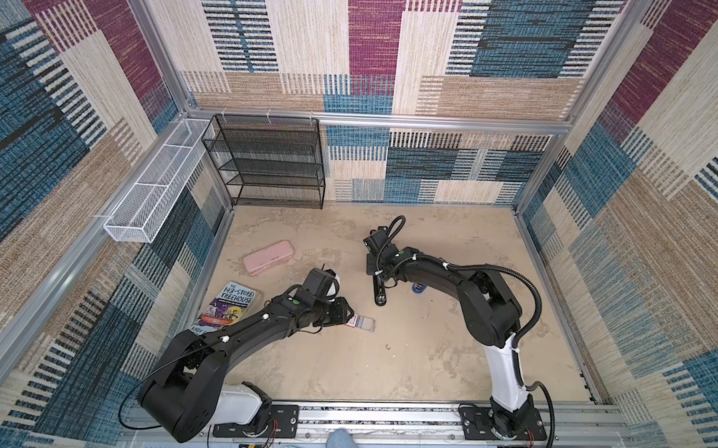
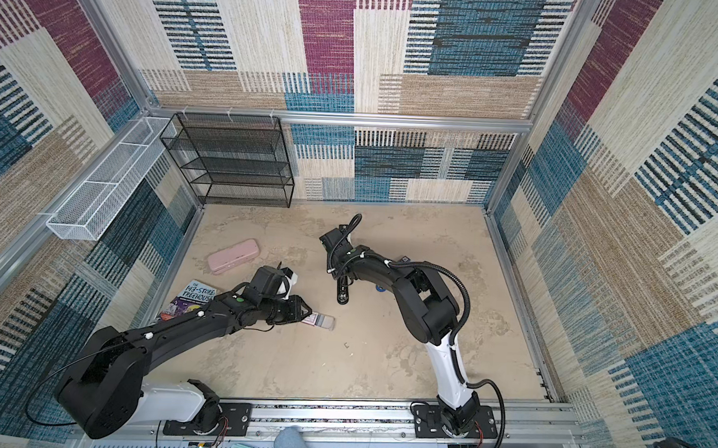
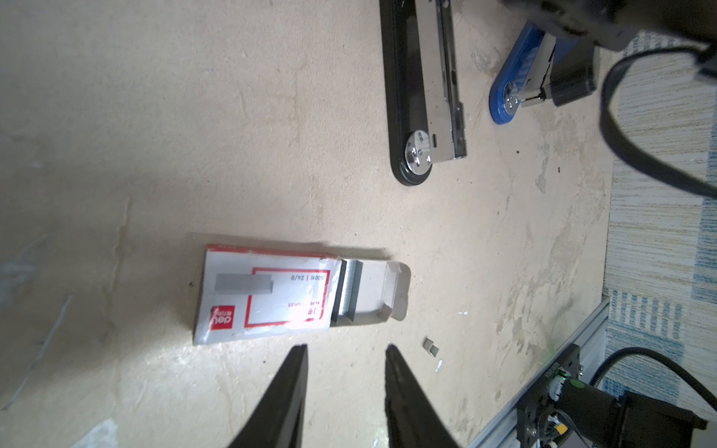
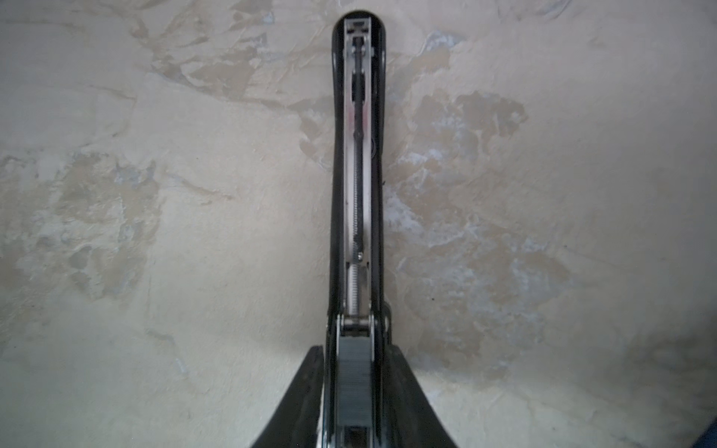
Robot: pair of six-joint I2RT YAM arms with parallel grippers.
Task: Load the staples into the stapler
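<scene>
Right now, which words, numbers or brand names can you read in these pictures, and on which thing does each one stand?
"THE 143-STORE" and "TREEHOUSE": on the book cover; the first line's end is unclear.
"ANDY": at the book's lower edge; the rest is hidden.
"deli": on the red patch of the staple box.
"500" and "24/8": on the same box.
The box's small print: too blurred to read.

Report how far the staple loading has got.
Done: box open, stapler open, a staple strip lying in its channel. In hand: right tool straddles the stapler at that strip; left tool open, empty beside the box. Left: seat the strip, close the stapler.
</scene>
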